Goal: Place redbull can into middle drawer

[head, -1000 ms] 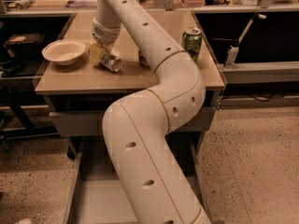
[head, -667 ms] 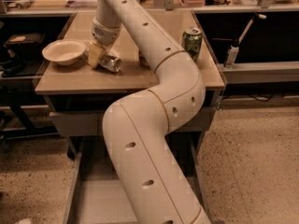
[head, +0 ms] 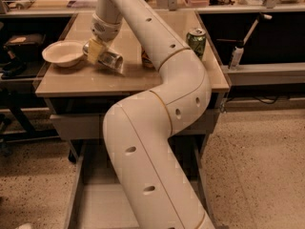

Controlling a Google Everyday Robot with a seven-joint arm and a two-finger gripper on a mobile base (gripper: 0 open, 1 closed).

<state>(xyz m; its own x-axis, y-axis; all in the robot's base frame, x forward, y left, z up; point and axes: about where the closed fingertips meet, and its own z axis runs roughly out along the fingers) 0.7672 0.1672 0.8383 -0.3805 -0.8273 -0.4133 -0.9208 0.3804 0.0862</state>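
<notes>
At the left of the table the white bowl sits where it was a second ago, untouched. Just right of it, the gripper hangs low over the tabletop on the end of the white arm. It is closed around one end of the redbull can, with no gap showing between pincer and can.

The change is small but telling. The gripper has shifted slightly up and toward the bowl, and the can has gone with it. The can now shows at a clear slant, its free end pointing down and to the right, just above the tabletop or barely grazing it. That suggests the grasp has taken and the lift is starting, though the tilt hints that the hold is off-centre and could slip.

Below the table, the middle drawer stands pulled open, its flat floor visible to the left of the arm and well apart from the can. The carry down to it is not yet done.

Further right, a sliver of the orange can peeks from behind the arm. The green can stands upright near the table's right edge, and both are unchanged.
</notes>
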